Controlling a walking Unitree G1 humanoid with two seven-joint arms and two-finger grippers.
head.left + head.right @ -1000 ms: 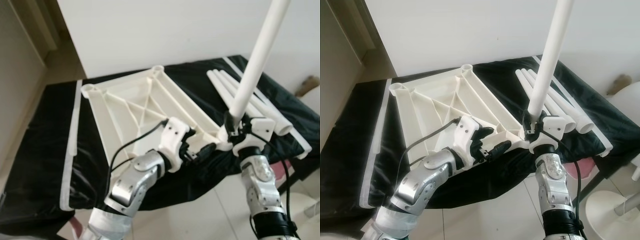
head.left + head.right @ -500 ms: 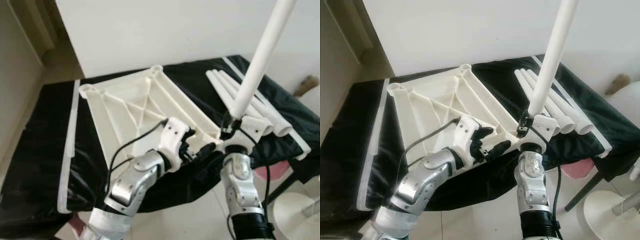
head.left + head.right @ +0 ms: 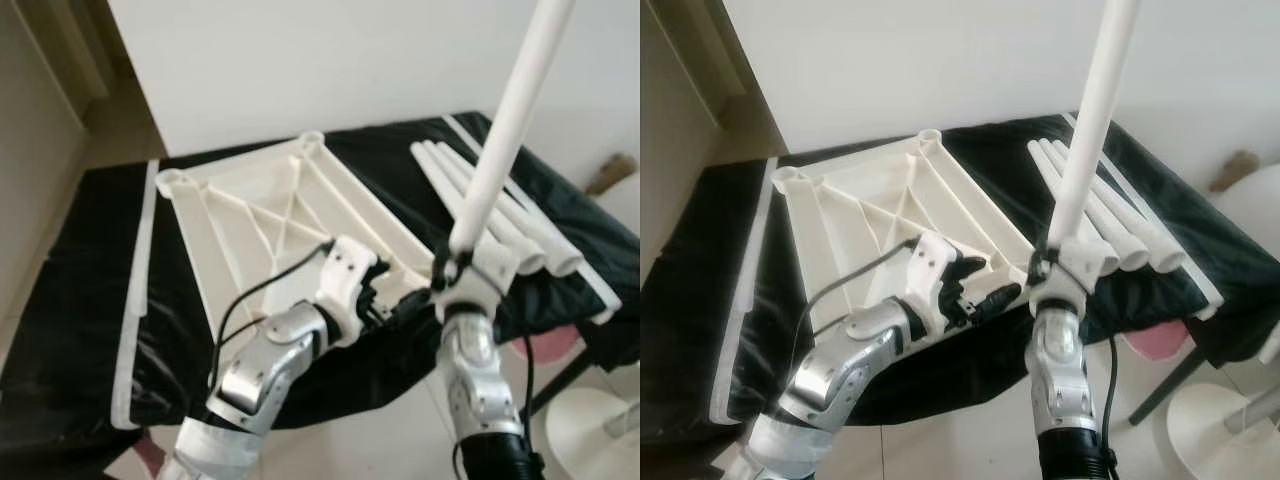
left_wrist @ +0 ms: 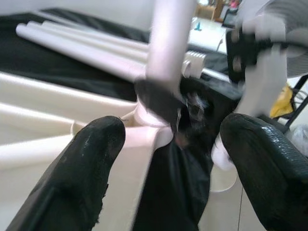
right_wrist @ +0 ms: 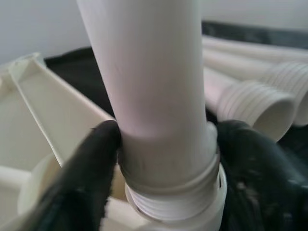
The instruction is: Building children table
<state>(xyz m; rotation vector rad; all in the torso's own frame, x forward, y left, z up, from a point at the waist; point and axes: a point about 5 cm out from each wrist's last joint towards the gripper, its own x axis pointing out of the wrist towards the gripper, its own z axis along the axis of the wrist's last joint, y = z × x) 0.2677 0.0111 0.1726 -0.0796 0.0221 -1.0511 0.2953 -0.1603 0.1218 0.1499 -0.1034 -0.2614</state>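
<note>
A plain white wall (image 3: 300, 60) rises behind a low surface draped in black cloth (image 3: 90, 290), with pale floor tiles (image 3: 970, 440) in front of me. On the cloth lies the white plastic table top (image 3: 270, 210), upside down so its ribs and corner sockets face up, its near edge just short of the front of the surface. To its right three loose white legs (image 3: 1110, 215) lie side by side on the cloth, threaded ends toward me. A fourth white leg (image 3: 505, 125) stands nearly upright, leaning a little to the right, with its lower end at the near right corner socket (image 5: 178, 202) of the table top; in my right wrist view its threaded end sits in that socket. My right gripper (image 5: 166, 144) is clamped around this leg just above the thread, one black finger on each side. My left gripper (image 4: 168, 139) hovers just beside the same corner, over the front edge of the table top, its two fingers (image 4: 91, 154) spread apart and holding nothing. Past the right end of the surface a white stool (image 3: 1230, 410) stands on the floor.
</note>
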